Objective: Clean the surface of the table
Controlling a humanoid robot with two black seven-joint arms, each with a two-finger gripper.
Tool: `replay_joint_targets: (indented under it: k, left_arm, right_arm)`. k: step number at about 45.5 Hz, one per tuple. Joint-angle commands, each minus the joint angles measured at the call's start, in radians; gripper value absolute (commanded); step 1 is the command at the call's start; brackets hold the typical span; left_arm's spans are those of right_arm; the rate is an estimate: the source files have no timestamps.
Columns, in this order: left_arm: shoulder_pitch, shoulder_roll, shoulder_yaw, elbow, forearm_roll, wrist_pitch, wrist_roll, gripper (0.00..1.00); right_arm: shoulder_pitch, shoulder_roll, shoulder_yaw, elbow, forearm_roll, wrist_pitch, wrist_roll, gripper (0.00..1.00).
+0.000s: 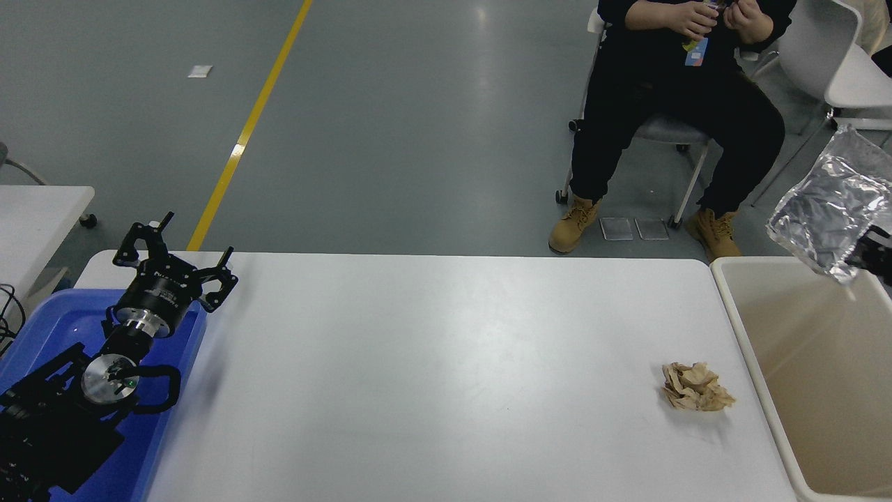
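The table surface [432, 362] is a wide matte white top with rounded corners. A crumpled brown paper ball [695, 387] lies on it near the right end. My right gripper [864, 259] comes in at the right edge, shut on a silver foil bag [829, 209], and holds it above the cream tub [749, 348]. My left gripper [182, 252] is parked open at the lower left, above the blue bin [42, 328].
A person in black with tan boots [575, 224] sits on a chair beyond the table's far edge. A smaller white table [35, 216] stands at the far left. White chairs [836, 63] stand at the top right.
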Motion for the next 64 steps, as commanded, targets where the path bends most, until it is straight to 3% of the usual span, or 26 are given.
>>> replay_joint_targets:
  k: [1,23,50,64]
  left_arm:
    - [0.000,0.000,0.000,-0.001,0.000,0.000,0.001,1.00]
    - [0.000,0.000,0.000,-0.001,0.000,0.000,0.000,1.00]
    - [0.000,0.000,0.000,0.001,0.000,0.000,0.000,1.00]
    - [0.000,0.000,0.000,0.001,0.000,0.000,0.000,1.00]
  right_arm:
    - [-0.068,-0.012,0.000,-0.074,0.004,-0.005,-0.013,0.00]
    - [-0.145,0.084,-0.002,-0.082,0.088,-0.145,-0.226,0.00]
    - [-0.327,0.198,-0.040,-0.077,0.087,-0.230,-0.232,0.00]
    - [-0.341,0.221,-0.042,-0.076,0.087,-0.249,-0.232,0.00]
